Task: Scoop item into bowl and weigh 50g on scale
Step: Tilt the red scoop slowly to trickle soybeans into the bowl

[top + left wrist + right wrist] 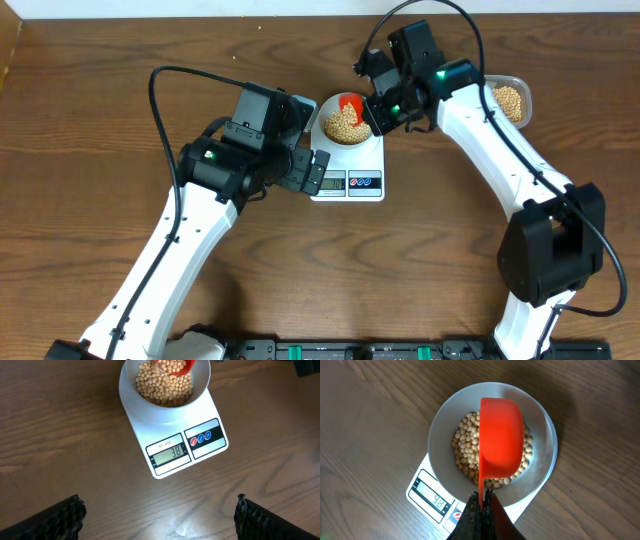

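Observation:
The white scale [348,170] carries the bowl [345,121] with many tan beans [345,124] inside. My right gripper [385,112] is shut on the handle of an orange scoop [501,440], which is tipped above the bowl with beans [465,447] still in it. The scale's display [170,453] reads 38 in the left wrist view and 42 in the right wrist view [434,497]. My left gripper [159,515] is open and empty over bare table in front of the scale [200,440]. The bowl [145,410], beans [160,387] and scoop [175,366] show at that view's top.
A clear plastic tub [508,100] holding more beans stands at the back right, behind my right arm. My left arm lies across the table left of the scale.

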